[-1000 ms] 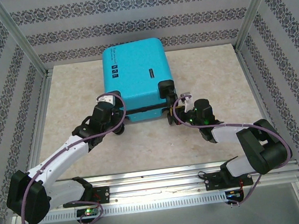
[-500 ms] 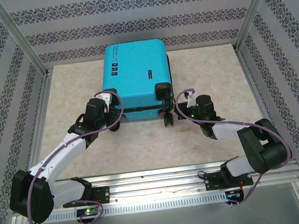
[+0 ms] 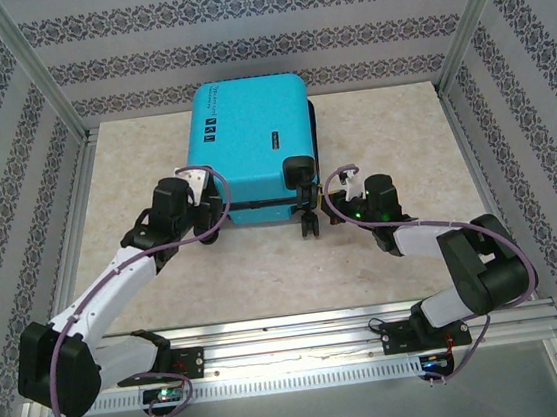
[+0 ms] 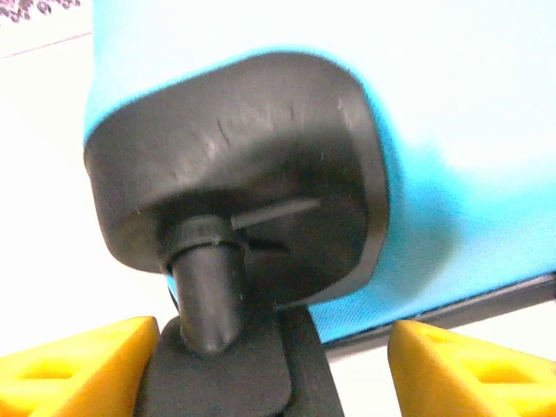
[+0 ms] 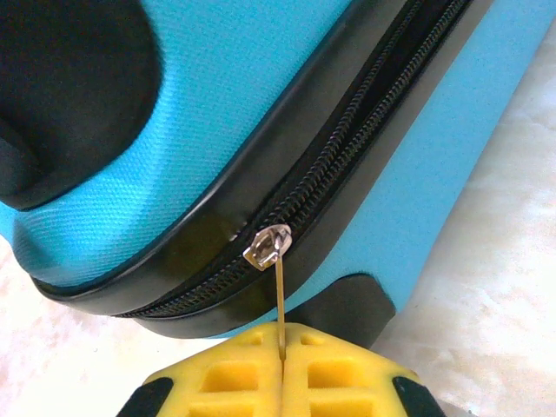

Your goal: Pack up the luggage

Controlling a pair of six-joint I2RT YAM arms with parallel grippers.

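The luggage [image 3: 250,136], a turquoise hard-shell suitcase, lies flat at the back middle of the table with its black wheels toward me. My left gripper [image 3: 208,225] is at its near-left corner. In the left wrist view, that gripper [image 4: 274,373] stands open, and the black wheel [image 4: 221,347] and its housing [image 4: 234,174] sit between the yellow fingertips [image 4: 78,365]. My right gripper [image 3: 337,207] is at the near-right corner. In the right wrist view, that gripper [image 5: 282,347] is shut on the thin metal zipper pull [image 5: 281,300], which hangs from the slider [image 5: 268,243] on the black zipper.
The beige table top [image 3: 392,145] is bare on both sides of the suitcase. Patterned walls and metal frame posts [image 3: 36,70] enclose it. A metal rail [image 3: 294,343] carrying the arm bases runs along the near edge. Another black wheel [image 3: 311,227] sits just left of the right gripper.
The suitcase has squared up. My left gripper has opened off the wheel and shifted left. The right gripper stays shut on the zipper pull and has barely moved.
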